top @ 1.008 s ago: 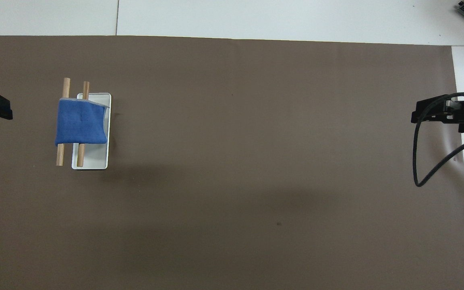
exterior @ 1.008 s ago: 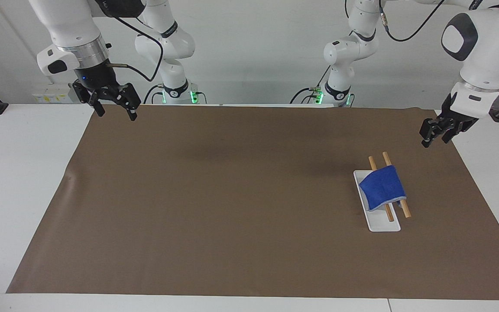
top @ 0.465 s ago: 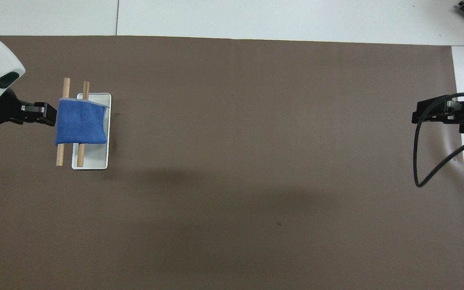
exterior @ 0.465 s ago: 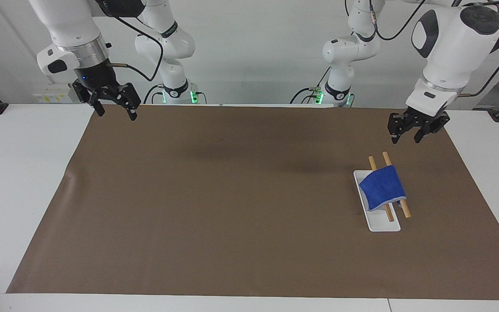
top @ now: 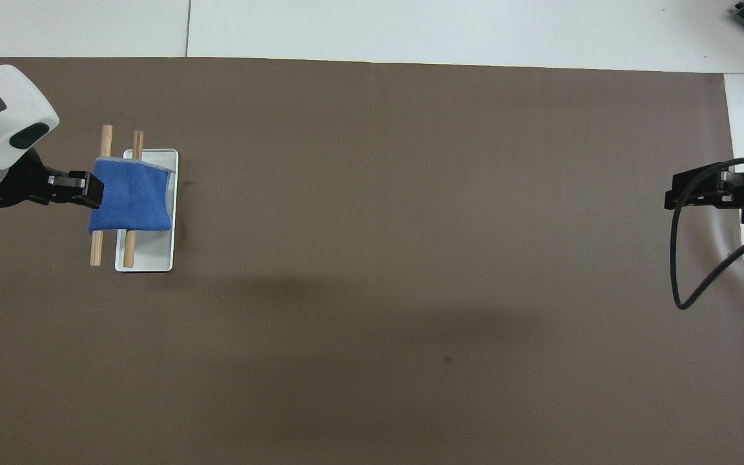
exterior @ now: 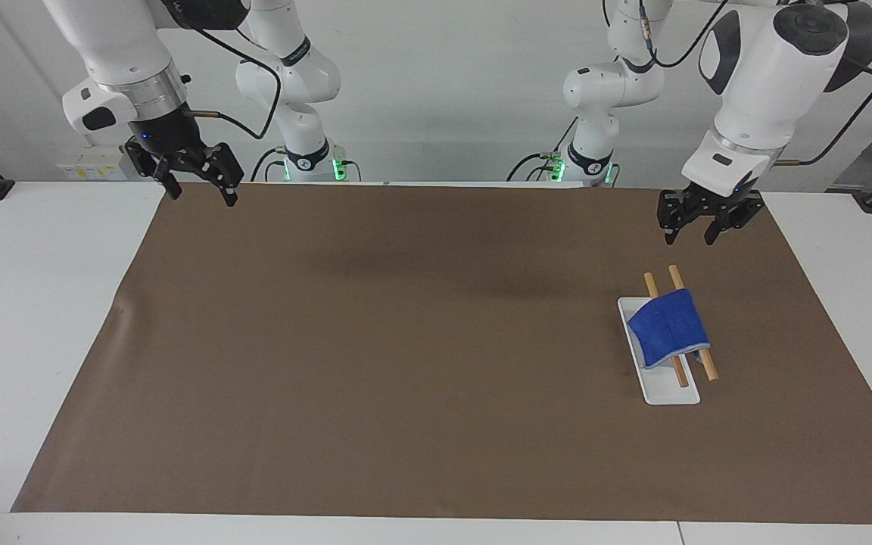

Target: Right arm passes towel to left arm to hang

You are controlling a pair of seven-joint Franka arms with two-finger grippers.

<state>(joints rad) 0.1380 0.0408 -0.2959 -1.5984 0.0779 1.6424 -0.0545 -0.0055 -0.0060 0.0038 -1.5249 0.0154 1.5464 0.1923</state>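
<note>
And the towel (exterior: 667, 327) hasn't budged. It's low in the frame at the left arm's end, draped over the two wooden rods (exterior: 674, 278) of the little rack, one flap hanging down over the white tray (exterior: 667, 393) underneath. Judging by how it lies, the hanging itself looks done.

What has changed is the left arm! A second ago its claw was out at the frame's edge. Now it has swung in, and the left claw (exterior: 687, 236) hangs over the brown mat (exterior: 406, 341), just higher in the frame than the rod ends. Its fingers are spread and it's carrying nothing. From overhead it seems to nip the towel's edge, but the facing view shows it well up in the air and touching nothing. My guess is it's coming back to tidy or check the cloth. That's only a guess.

The right arm waits in the top corner of the facing view at the other end. The right claw (exterior: 203, 198) is released and empty, raised over the mat's corner, just as high as before.

Obstacles? None that I can see. The mat between the arms carries only the rack. The one thing to watch is the rods sticking up toward the left claw, which could knock the rack.
</note>
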